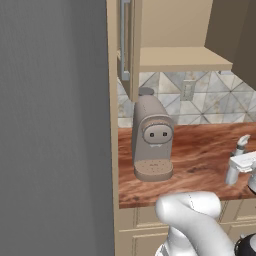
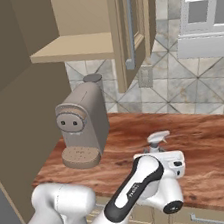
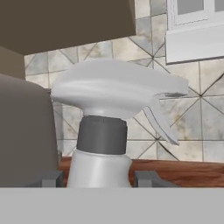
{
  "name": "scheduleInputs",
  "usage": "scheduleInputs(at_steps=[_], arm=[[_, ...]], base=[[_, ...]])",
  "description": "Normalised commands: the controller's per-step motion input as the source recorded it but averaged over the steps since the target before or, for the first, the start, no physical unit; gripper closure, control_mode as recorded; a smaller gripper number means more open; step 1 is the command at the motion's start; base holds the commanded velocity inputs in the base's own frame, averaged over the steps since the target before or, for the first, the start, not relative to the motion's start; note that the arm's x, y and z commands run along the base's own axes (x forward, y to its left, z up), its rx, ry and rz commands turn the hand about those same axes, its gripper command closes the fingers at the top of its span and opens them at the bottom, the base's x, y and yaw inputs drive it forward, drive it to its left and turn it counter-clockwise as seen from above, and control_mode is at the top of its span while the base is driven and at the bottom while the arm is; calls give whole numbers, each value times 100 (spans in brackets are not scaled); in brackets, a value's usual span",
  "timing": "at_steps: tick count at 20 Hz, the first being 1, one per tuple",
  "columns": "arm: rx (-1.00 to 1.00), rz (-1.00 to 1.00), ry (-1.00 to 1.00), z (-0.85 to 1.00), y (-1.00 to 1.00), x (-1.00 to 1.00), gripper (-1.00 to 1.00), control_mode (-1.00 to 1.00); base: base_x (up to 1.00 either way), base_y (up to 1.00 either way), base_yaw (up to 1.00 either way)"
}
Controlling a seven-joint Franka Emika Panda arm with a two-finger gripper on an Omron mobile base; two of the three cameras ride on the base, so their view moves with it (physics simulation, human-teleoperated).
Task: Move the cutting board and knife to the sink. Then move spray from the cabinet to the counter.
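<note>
Spray (image 3: 103, 131) stands upright on the reddish wood counter (image 2: 209, 145) before tiled wall, gripper (image 3: 101, 178) grasping its body.

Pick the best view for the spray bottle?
Hand view: the spray bottle sits close up between the fingertips, trigger head and collar clear. Right base view shows just its nozzle above the hand; left base view shows it small near the right edge.
</note>
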Motion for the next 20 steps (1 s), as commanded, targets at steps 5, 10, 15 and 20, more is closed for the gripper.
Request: scheduleInputs(at_steps=[5,10,15,20], arm=[[1,0,-4,-4,-6,-13,-100,-100],[1,-1,-3,0,-1,-8,-100,-100],[0,0,0,0,0,0,-100,-100],[1,0,-3,0,0,-11,-100,-100]], base=[[0,0,0],[0,0,0],[0,0,0],[0,0,0]])
